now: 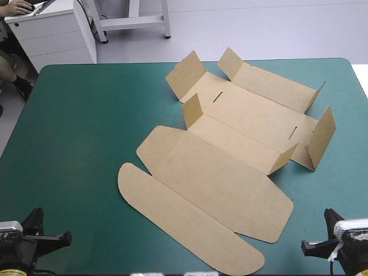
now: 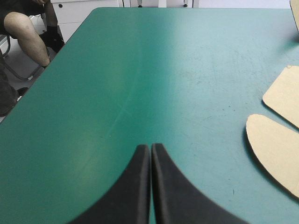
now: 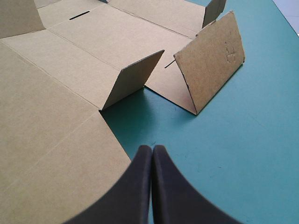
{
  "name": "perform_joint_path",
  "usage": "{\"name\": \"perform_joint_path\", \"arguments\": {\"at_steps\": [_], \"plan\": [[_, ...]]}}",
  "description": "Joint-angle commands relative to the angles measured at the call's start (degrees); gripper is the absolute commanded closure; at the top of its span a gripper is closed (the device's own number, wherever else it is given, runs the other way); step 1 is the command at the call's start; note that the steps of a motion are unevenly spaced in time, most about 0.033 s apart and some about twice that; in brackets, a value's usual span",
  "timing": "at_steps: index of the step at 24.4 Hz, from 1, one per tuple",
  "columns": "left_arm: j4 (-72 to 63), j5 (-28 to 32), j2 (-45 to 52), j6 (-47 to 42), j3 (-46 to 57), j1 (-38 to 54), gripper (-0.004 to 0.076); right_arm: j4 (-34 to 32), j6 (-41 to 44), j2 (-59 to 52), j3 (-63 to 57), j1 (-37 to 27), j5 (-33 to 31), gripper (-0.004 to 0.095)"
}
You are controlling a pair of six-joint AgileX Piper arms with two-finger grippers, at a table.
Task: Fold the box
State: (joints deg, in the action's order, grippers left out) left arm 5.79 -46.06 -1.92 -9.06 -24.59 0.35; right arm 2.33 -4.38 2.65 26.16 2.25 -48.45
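Folding is barely started: the box (image 1: 230, 172) lies flat, flaps (image 1: 185, 75) toward one o'clock half-raised. Left gripper (image 2: 150, 150) and right gripper (image 3: 152, 150) sit closed, empty.

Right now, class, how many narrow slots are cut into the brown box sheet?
2. One slot lies in the middle panel of the box, near the far flaps; the other slot lies near the right-hand flaps. Raised flaps may hide more.
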Motion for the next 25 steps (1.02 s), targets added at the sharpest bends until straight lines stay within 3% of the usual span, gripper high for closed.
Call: {"name": "perform_joint_path", "arguments": {"at_steps": [1, 7, 9, 12, 19, 25], "plan": [[-0.17, 4.22, -0.82, -0.51, -1.34, -0.38, 0.0734, 0.04, 0.07, 1.01, 1.27, -0.28, 4.25, 0.0891], [-0.17, 4.22, -0.82, -0.51, -1.34, -0.38, 0.0734, 0.34, -0.26, 1.01, 1.27, -0.28, 4.25, 0.0411], [-0.17, 4.22, -0.82, -0.51, -1.34, -0.38, 0.0734, 0.34, -0.26, 1.01, 1.27, -0.28, 4.25, 0.0340], [-0.17, 4.22, -0.82, -0.51, -1.34, -0.38, 0.0734, 0.34, -0.13, 1.01, 1.27, -0.28, 4.25, 0.0294], [-0.17, 4.22, -0.82, -0.51, -1.34, -0.38, 0.0734, 0.34, 0.05, 1.01, 1.75, -0.28, 3.33, 0.0290], [-0.17, 4.22, -0.82, -0.51, -1.34, -0.38, 0.0734, 0.34, 11.98, 5.12, 4.91, -0.28, 1.91, 0.0286]]}}
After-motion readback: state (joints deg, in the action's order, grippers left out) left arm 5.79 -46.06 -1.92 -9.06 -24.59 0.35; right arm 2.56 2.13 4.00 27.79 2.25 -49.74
